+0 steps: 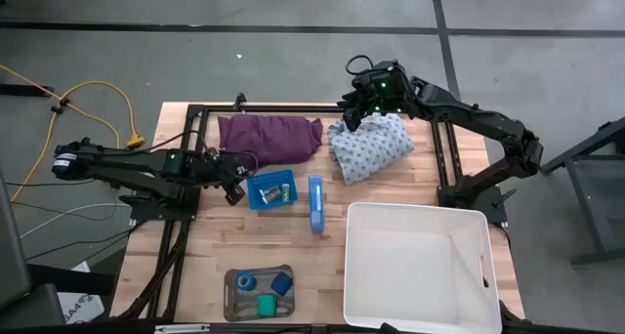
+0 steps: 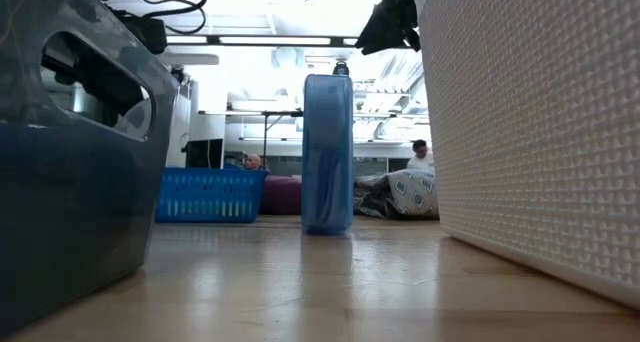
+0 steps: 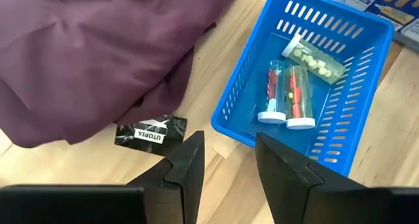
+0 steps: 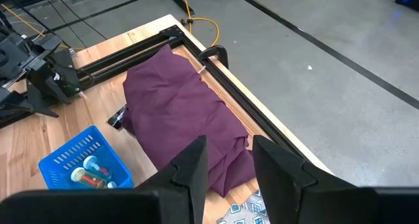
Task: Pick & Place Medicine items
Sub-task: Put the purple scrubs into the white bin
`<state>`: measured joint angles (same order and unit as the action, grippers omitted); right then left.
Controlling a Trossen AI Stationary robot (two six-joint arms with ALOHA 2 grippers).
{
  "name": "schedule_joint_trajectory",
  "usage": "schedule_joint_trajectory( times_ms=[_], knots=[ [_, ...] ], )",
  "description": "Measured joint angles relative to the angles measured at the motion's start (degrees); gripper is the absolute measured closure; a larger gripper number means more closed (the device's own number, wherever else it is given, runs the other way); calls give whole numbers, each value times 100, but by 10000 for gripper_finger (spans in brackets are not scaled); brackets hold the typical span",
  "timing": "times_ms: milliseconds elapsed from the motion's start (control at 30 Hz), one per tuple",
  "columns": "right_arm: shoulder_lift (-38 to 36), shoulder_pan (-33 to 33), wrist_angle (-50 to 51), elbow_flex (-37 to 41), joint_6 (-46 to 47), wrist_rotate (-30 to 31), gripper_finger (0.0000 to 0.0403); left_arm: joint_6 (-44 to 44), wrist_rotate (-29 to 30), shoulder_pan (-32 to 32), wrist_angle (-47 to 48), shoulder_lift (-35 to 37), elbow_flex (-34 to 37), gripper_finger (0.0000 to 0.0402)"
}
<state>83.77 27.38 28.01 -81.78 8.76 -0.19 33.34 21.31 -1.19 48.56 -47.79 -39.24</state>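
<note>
A blue slotted basket (image 1: pixel 270 189) sits mid-table with three clear vials (image 3: pixel 294 93) of pills lying in it. My left gripper (image 3: pixel 229 178) hovers open just left of the basket (image 3: pixel 308 86), with nothing between its fingers. A grey tray (image 1: pixel 259 293) at the near edge holds a blue roll (image 1: pixel 244 281), a green roll (image 1: pixel 266 304) and a small blue block (image 1: pixel 282 282). At the far side my right gripper (image 4: pixel 229 178) stands open and raised over the edge of a patterned cloth, next to a purple cloth.
A tall blue box (image 1: pixel 315 202) stands upright right of the basket. A large white bin (image 1: pixel 420 266) fills the near right corner. A black tag (image 3: pixel 152 133) lies by the purple cloth (image 1: pixel 269 137). Black frame rails (image 1: pixel 186 178) run along the table's left, far and right sides.
</note>
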Motion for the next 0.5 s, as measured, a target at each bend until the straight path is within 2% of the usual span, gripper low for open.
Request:
schedule_joint_trajectory(
  times_ms=[500],
  knots=[
    [0, 0, 0, 0, 0, -1, 293, -38, -14, -69, -265, -1, 0, 272]
  ],
)
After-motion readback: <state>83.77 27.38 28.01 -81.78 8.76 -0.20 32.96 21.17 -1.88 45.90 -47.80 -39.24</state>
